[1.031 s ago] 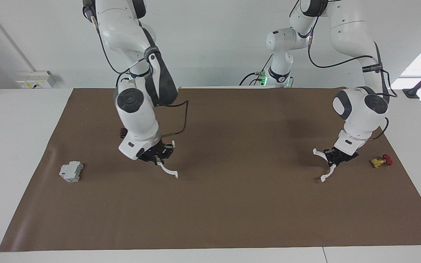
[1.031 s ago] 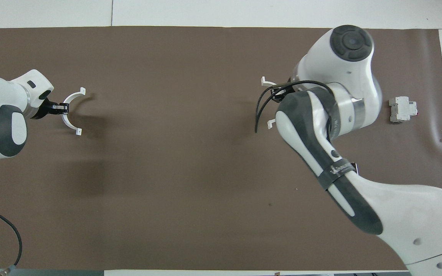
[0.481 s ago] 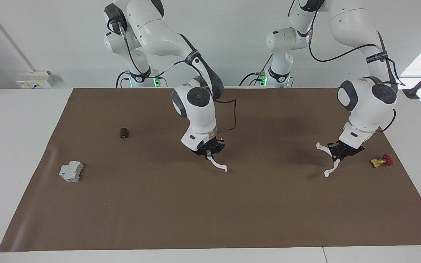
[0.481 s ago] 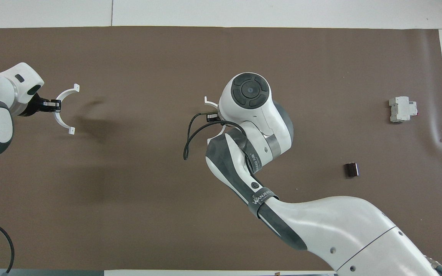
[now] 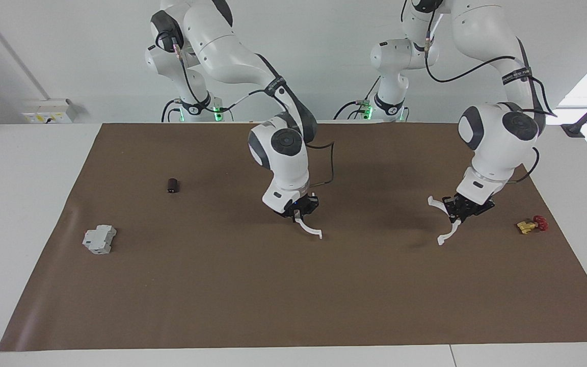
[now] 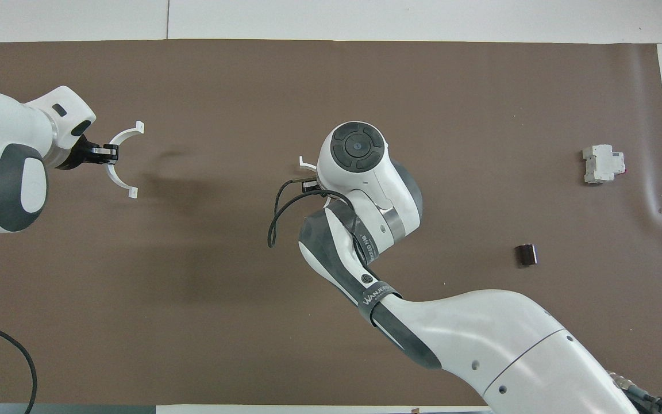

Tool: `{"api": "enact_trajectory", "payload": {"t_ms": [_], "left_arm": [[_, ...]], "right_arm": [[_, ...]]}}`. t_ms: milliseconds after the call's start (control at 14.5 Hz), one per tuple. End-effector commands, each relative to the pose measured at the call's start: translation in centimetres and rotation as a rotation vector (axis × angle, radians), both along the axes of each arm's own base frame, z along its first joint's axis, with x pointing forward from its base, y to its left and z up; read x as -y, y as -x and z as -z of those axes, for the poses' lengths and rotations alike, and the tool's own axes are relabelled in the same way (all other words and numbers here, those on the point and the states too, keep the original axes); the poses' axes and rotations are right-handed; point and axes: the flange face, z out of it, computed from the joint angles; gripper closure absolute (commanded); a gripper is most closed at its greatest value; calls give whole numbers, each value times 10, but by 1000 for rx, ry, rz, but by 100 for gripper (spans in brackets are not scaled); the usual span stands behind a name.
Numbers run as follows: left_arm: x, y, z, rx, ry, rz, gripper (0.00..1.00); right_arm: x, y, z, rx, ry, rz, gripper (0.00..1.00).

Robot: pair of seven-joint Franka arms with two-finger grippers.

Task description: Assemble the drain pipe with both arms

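Facing view: left gripper clenched on one white half-ring, right gripper clenched on the other half-ring; both curve out just below the fingertips, over brown mat.

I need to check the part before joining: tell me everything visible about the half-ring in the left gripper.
The half-ring is a thin white arc, plastic by its look, with a small tab at each end. The left gripper is shut on the middle of the arc and holds it up in the air over the mat, toward the left arm's end. Its open side faces the middle of the table. Nothing else touches it.
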Motion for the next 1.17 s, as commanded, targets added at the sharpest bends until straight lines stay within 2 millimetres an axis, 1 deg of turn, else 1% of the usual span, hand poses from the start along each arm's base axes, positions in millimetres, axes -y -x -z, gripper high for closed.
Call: {"api": "enact_trajectory", "payload": {"t_ms": [0, 69, 138, 206, 275, 344, 412, 481, 550, 619, 688, 756, 825, 894, 962, 1031, 1100], "left_arm": [[55, 6, -2, -8, -16, -43, 100], [75, 9, -1, -5, -10, -67, 100], [97, 14, 3, -9, -7, -75, 100], [123, 20, 10, -9, -16, -94, 100], [143, 25, 17, 0, -37, -104, 100], [163, 27, 26, 1, -49, -119, 100], [182, 29, 33, -2, -49, -127, 100], [198, 31, 42, -10, -50, -130, 100], [214, 37, 48, -15, -50, -135, 100], [230, 43, 59, -20, -53, -128, 100], [238, 44, 58, 0, -44, -116, 100], [246, 45, 62, 20, -42, -92, 100], [262, 55, 72, 15, -49, -59, 100], [267, 57, 75, 14, -50, -49, 100], [268, 62, 79, 3, -57, -49, 100], [276, 71, 83, -4, -62, -36, 100], [279, 76, 87, -12, -67, -28, 100]], "right_arm": [[-6, 6, 8, 3, -4, 33, 100], [-7, 9, 12, 3, -4, 31, 83], [-7, 10, 14, 2, -3, 31, 33], [-8, 8, 5, 4, 0, 28, 0], [-3, 4, -2, 5, 12, 30, 0], [9, -8, -18, 18, 23, 40, 0], [24, -16, -38, 22, 35, 50, 0], [46, -24, -62, 28, 45, 66, 0], [67, -26, -91, 33, 51, 67, 0], [86, -24, -119, 25, 59, 80, 0], [110, -22, -146, 13, 70, 107, 0], [136, -17, -174, -3, 82, 125, 0], [166, -11, -202, -22, 95, 111, 0], [192, -4, -227, -31, 98, 116, 0], [223, 3, -252, -33, 101, 142, 0], [254, 12, -277, -40, 104, 141, 0], [276, 23, -294, -47, 107, 110, 0]]}}
